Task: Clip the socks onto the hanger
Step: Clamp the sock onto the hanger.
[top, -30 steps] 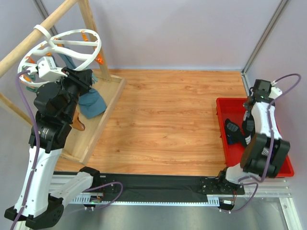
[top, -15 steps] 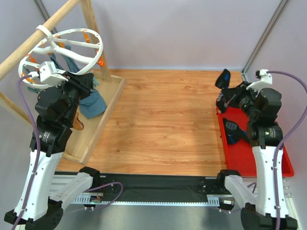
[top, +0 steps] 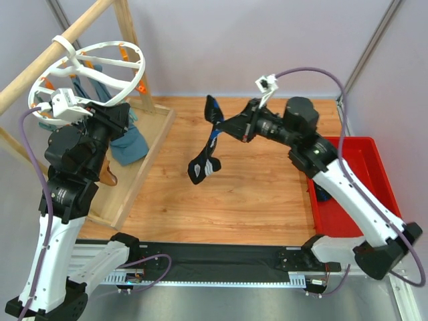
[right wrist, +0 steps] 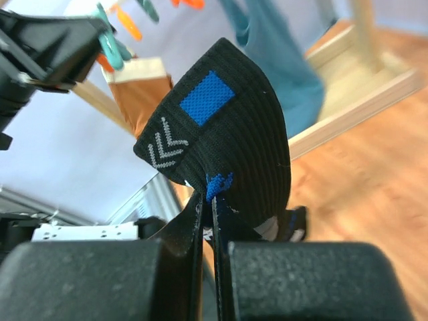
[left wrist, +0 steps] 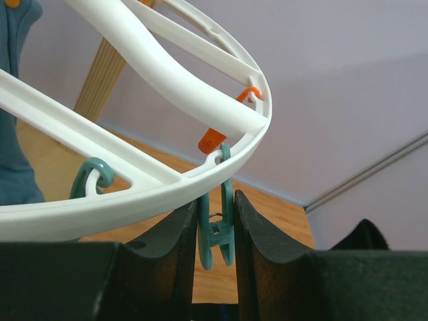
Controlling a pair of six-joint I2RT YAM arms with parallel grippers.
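Observation:
The white ring hanger (top: 87, 67) hangs by its hook from a slanted wooden pole at the far left. My left gripper (top: 119, 112) is at its near rim. In the left wrist view the gripper (left wrist: 215, 214) is shut on a teal clip (left wrist: 217, 234) that hangs from the hanger's rim (left wrist: 134, 194). My right gripper (top: 226, 127) is shut on a black sock (top: 206, 157) and holds it in the air over the middle of the table. In the right wrist view the sock (right wrist: 221, 134) shows a blue patch and white chevrons above the gripper (right wrist: 208, 207).
A wooden rack and tray (top: 150, 144) stand at the left with teal-blue socks (top: 128, 144) and a tan sock (top: 110, 172) hanging there. A red tray (top: 374, 200) sits at the right edge, with a dark piece (top: 321, 194) showing beside my right arm.
My right arm has lifted a black sock out of the red tray and swung left over the table's middle. My left gripper has stayed at the hanger's rim.

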